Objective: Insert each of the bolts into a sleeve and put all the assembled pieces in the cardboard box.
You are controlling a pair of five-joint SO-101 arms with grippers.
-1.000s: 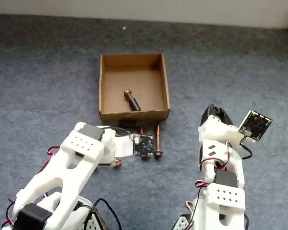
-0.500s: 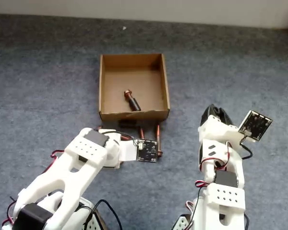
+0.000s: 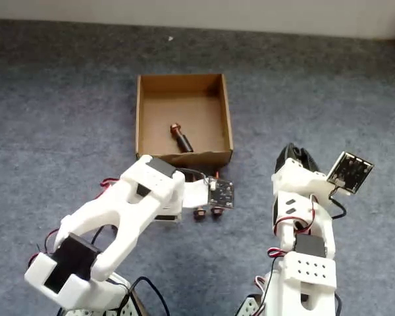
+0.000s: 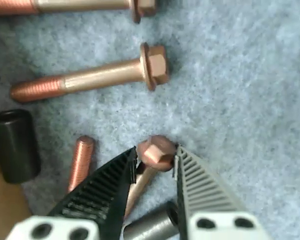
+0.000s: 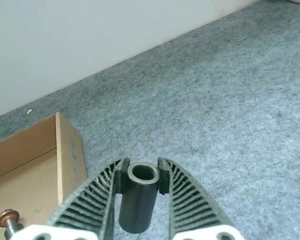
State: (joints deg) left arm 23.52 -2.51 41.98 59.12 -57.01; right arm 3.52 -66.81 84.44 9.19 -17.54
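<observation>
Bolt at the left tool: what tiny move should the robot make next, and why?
Probably close the fingers on it. The left tool is still part open around the bolt's head, and the right tool holds a sleeve with its open end showing, so the bolt seems meant to go over to it.

Open carpet (image 3: 66,99) lies left, far and right of the cardboard box (image 3: 137,118), and the one assembled piece (image 3: 181,139) inside leaves room around it. Just near of its near wall, loose bolts (image 4: 90,80) and a black sleeve (image 4: 15,145) crowd the left gripper (image 4: 156,152), which is part open around a bolt (image 4: 158,154); gaps there are tight.
</observation>
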